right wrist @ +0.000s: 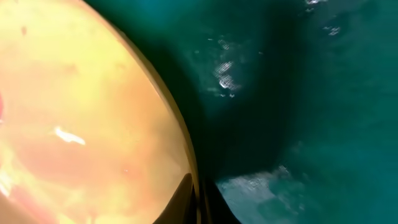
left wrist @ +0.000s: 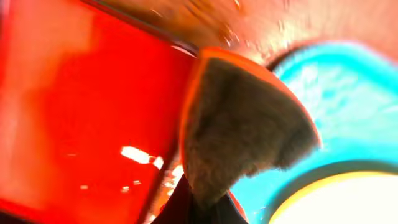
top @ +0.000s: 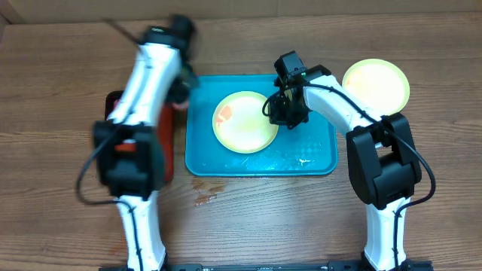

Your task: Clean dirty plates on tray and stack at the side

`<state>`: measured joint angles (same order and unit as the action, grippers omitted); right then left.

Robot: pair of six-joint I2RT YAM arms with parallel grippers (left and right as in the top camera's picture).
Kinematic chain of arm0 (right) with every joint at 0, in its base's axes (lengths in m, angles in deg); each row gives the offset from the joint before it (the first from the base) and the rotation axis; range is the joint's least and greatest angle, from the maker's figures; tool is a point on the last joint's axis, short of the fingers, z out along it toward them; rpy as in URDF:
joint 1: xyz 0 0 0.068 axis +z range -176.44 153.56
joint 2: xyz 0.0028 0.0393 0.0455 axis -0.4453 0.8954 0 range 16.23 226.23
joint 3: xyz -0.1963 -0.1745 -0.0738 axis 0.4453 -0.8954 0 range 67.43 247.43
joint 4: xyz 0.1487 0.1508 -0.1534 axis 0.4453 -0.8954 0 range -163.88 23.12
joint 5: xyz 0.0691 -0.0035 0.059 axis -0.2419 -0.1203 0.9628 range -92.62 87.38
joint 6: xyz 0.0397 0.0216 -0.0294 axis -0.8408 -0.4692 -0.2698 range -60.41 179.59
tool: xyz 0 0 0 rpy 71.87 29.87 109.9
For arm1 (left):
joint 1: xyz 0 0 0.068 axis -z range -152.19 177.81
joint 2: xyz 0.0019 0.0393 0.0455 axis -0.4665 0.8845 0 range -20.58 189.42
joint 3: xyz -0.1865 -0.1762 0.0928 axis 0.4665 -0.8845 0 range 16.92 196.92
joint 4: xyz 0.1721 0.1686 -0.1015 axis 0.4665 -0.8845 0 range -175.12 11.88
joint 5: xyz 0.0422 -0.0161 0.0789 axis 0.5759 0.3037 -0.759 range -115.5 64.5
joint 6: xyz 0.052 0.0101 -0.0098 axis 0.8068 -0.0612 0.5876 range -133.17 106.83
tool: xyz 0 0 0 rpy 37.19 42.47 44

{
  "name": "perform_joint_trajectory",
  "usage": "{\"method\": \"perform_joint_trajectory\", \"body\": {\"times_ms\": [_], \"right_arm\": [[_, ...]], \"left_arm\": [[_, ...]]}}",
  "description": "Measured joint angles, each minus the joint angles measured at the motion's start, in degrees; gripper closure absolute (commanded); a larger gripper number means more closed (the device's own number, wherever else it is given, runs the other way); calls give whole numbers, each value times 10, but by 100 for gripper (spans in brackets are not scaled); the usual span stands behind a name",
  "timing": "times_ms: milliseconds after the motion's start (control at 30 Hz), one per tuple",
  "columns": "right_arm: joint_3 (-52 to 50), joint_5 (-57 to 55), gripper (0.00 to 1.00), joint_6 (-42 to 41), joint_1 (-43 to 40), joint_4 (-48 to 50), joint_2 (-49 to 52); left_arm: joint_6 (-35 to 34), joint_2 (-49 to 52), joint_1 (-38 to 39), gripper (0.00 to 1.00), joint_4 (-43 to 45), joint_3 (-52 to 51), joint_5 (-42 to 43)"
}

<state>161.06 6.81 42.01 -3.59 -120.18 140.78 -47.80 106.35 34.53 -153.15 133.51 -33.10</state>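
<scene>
A pale yellow-green plate (top: 245,120) with an orange smear on its left lies on the turquoise tray (top: 309,154). My right gripper (top: 280,113) is shut on this plate's right rim; the right wrist view shows the rim (right wrist: 93,112) pinched between the fingers (right wrist: 202,208) over the tray floor (right wrist: 323,93). My left gripper (top: 181,89), blurred, is shut on an orange sponge with a grey scouring face (left wrist: 242,124), over the tray's left edge (left wrist: 354,93). A second yellow-green plate (top: 376,83) lies on the table to the right. The pale blue plate is out of view.
A red tray (top: 167,143) lies left of the turquoise tray, mostly under my left arm; it fills the left of the left wrist view (left wrist: 81,106). Water streaks wet the tray floor (top: 297,159). Small orange smears mark the table (top: 203,197) in front of the tray.
</scene>
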Motion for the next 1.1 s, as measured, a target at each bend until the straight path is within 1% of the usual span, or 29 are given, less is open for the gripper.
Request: {"method": "perform_joint_trajectory", "body": {"times_ms": [67, 133, 200, 267, 367, 567, 733, 833, 933, 1000, 1100], "right_arm": [[35, -51, 96, 10, 11, -27, -1], [65, -95, 96, 24, 26, -54, -4], [113, -167, 96, 47, 57, -86, -10], [165, -267, 96, 66, 100, -118, -17], [215, -405, 96, 100, 161, -146, -26], [237, -659, 96, 208, 259, -151, -34], [237, -817, 96, 291, 302, -152, -34], [237, -868, 96, 317, 312, -153, -34], [237, -878, 96, 332, 312, -153, -34], [237, -854, 96, 337, 308, -152, -34], [237, -773, 96, 342, 291, -152, -34]], "left_arm": [[10, -32, -56, 96, -7, 8, 48], [17, -44, -89, 96, -19, 10, 69], [24, -45, -114, 96, -27, 9, 82], [36, -45, -133, 96, -27, -1, 90], [49, -45, -152, 96, -28, -15, 98], [61, -45, -167, 96, -26, -23, 104], [63, -45, -169, 96, -23, -23, 107], [63, -45, -169, 96, -23, -23, 107], [63, -45, -169, 96, -23, -23, 107], [64, -45, -169, 96, -22, -23, 107], [67, -45, -169, 96, -22, -23, 107]]}}
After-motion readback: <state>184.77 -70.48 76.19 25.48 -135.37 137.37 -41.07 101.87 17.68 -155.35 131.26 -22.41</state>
